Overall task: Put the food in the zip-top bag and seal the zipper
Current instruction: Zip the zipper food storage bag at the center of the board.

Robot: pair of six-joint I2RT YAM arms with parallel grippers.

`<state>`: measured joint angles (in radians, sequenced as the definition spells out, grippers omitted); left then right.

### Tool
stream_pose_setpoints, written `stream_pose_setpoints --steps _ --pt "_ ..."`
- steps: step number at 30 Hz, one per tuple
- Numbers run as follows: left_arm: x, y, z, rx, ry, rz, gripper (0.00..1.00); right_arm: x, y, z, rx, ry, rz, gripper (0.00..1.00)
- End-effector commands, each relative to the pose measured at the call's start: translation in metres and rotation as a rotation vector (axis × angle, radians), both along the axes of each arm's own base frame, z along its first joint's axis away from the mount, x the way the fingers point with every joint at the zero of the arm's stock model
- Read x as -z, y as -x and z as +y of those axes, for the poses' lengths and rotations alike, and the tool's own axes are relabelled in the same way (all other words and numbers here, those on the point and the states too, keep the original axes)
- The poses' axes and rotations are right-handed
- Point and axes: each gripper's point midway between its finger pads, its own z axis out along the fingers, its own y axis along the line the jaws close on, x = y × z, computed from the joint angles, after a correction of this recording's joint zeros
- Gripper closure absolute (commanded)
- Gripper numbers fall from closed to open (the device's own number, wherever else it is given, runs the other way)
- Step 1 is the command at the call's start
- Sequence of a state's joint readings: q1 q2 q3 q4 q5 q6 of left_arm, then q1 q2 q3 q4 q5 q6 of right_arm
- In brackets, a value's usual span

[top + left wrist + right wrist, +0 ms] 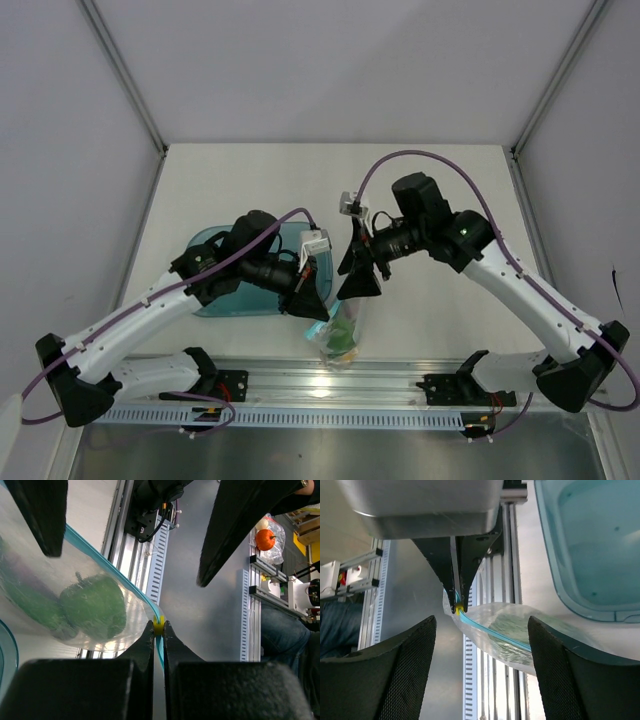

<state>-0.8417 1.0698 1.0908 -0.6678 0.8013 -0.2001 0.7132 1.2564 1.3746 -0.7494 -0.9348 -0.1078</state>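
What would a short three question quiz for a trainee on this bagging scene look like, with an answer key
1. True or false: the right gripper is clamped on the zip-top bag.
2. What does the left gripper pinch? A the zipper; B the green vegetable; C nothing.
3. Fill in: the green vegetable lies inside the ____.
Key: 1 false, its jaws stand open; 2 A; 3 zip-top bag.

tray: partly under left arm | zip-top bag: partly under grippers
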Motion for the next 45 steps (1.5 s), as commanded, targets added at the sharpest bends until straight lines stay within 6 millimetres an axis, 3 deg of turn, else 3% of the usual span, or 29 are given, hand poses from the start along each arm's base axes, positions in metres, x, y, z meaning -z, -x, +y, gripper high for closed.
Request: stream_pose_setpoints --steps 1,6,13,23,29,32,33,38,42,45 --pt "-0.017 0.008 0.002 0.042 0.062 -0.047 0.99 0.003 0.009 0.002 -0.064 0.014 -0.017 0.25" --pt "-0.017 0.007 0.003 0.038 0.067 -0.055 0.99 0.014 0.015 0.005 -0.086 0.042 0.011 0.29" --pt "-0.021 0.008 0.004 0.04 0.079 -0.063 1.0 0.029 0.022 0.006 -0.086 0.076 0.03 0.47" --pt "-0.019 0.004 0.008 0.025 0.067 -0.067 0.99 0.051 0.038 0.003 -0.08 0.144 0.048 0.5" --pt "-0.022 0.006 0.008 0.033 0.074 -0.065 0.99 0.054 0.022 0.004 0.018 0.148 -0.023 0.57" --pt "-0.023 0.006 0.009 0.03 0.075 -0.066 1.0 0.057 0.008 0.004 0.091 0.168 -0.054 0.84" --pt "-0.023 0.006 0.01 0.029 0.074 -0.066 0.99 0.057 0.006 0.005 0.104 0.17 -0.058 1.0" --pt "-0.019 0.003 0.012 0.003 0.048 -0.069 0.99 0.059 -0.022 0.001 0.301 0.193 -0.084 1.0" --pt "-0.009 -0.01 0.017 -0.079 -0.031 -0.077 0.99 0.075 -0.06 -0.016 0.565 0.292 -0.094 1.0" --pt "0.002 -0.018 0.023 -0.142 -0.105 -0.074 1.0 0.085 -0.074 -0.029 0.704 0.346 -0.079 1.0"
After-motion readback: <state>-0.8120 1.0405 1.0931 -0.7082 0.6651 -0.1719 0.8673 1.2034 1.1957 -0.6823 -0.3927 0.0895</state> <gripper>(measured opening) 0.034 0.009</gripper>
